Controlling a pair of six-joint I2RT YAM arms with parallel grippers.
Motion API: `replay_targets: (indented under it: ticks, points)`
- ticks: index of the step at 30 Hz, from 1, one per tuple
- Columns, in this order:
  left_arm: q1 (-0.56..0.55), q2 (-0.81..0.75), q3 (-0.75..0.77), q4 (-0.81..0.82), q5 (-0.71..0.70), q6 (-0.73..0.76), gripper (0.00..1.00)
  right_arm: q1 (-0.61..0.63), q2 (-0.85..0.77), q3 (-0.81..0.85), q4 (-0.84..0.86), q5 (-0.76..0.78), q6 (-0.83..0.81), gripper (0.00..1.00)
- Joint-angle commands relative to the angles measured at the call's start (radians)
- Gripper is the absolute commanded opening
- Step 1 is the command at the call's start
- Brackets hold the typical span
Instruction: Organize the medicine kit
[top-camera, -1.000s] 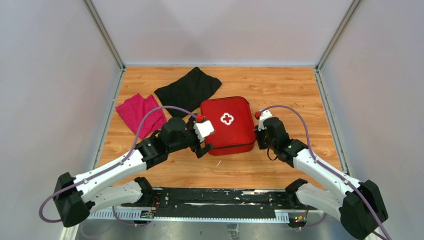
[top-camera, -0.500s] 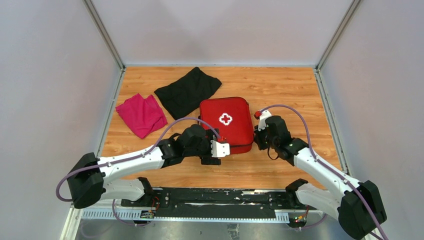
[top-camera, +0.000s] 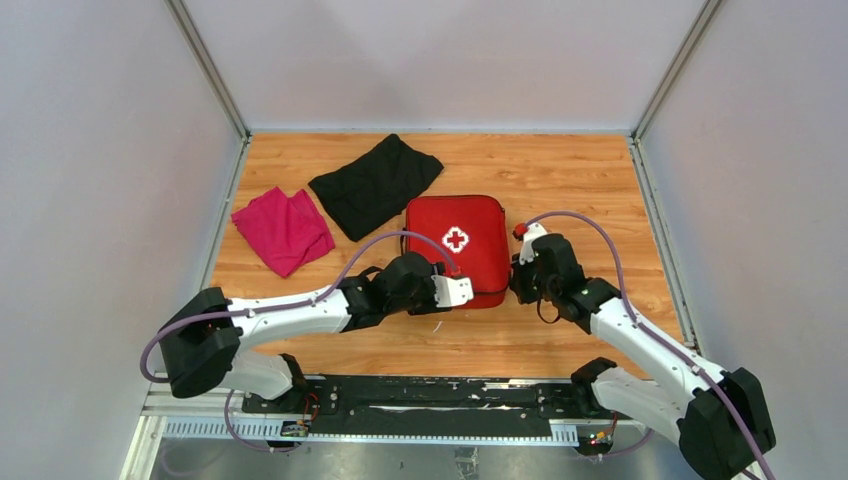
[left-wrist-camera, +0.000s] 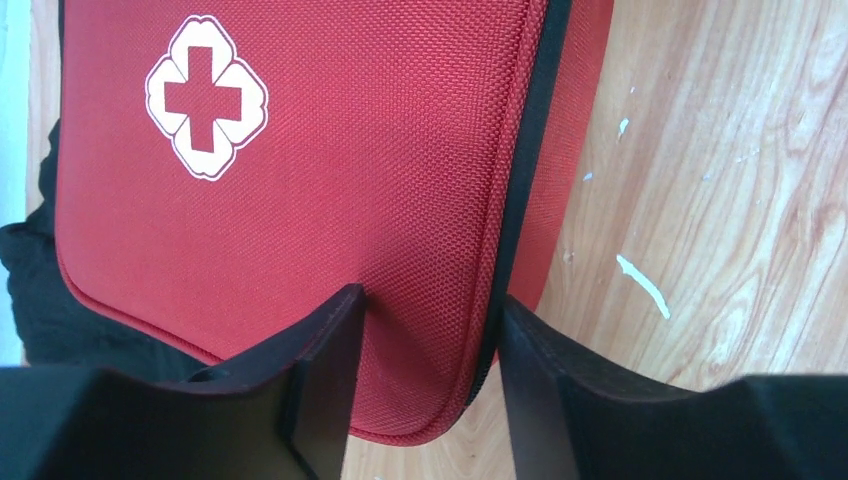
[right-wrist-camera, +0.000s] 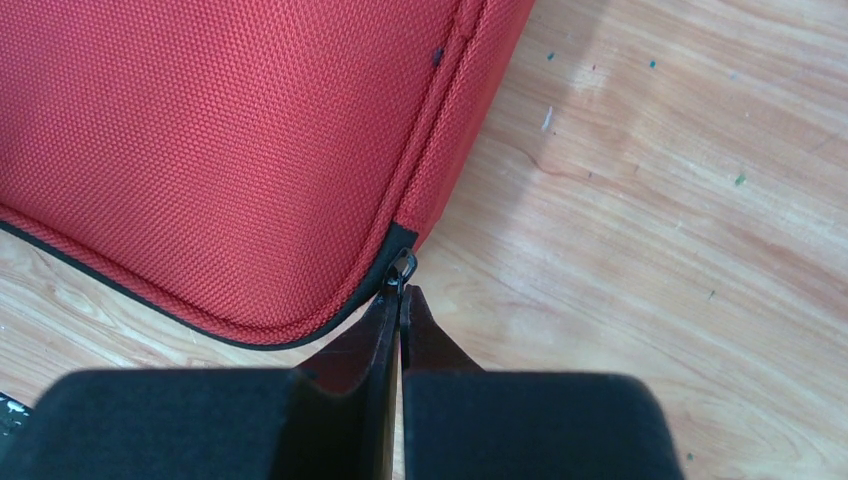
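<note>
Pincer first, on the left arm: the left pincer (left-wrist-camera: 428, 302) has swung from the kit's left side round to its near corner, and its jaws, wide apart a second ago, have drawn in. They now stand on either side of that corner, one finger on the lid fabric, the other by the black zip band. Whether they bite yet I cannot tell.

The right pincer (right-wrist-camera: 400, 295) has stirred only slightly. Its jaws are together, clamped on the zip pull (right-wrist-camera: 403, 268) at the kit's near right corner.

The medicine kit (top-camera: 478, 262) lies flat and closed in the middle of the bench (top-camera: 560, 180), cross up. It sits a little squarer to the arms than before, nudged as the left arm came round. The black cloth (top-camera: 375, 183) and the magenta cloth (top-camera: 283, 228) lie apart to its left, untouched.

By my reading, the left arm is settling in to pin the case while the right draws the zip — so the opening has barely begun, and nothing is sorted yet.
</note>
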Motion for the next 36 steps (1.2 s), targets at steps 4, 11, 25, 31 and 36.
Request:
replay_targets:
  ticks: [4, 11, 25, 31, 36]
  points:
    - [-0.008, 0.067, 0.006, 0.021, -0.042, -0.095, 0.43, -0.011, -0.026, 0.033, -0.175, 0.007, 0.066, 0.0]
    - [-0.008, 0.095, 0.006, 0.025, -0.022, -0.131, 0.23, -0.009, -0.05, 0.068, -0.31, -0.081, 0.117, 0.0]
    - [-0.007, 0.097, 0.004, 0.035, -0.049, -0.145, 0.21, 0.097, -0.079, 0.144, -0.465, -0.206, 0.151, 0.0]
    - [-0.008, 0.096, 0.001, 0.031, -0.078, -0.148, 0.13, 0.115, -0.124, 0.151, -0.484, -0.18, 0.126, 0.0]
    - [-0.008, 0.098, 0.008, 0.028, -0.067, -0.16, 0.0, 0.176, -0.133, 0.125, -0.428, -0.199, 0.134, 0.0]
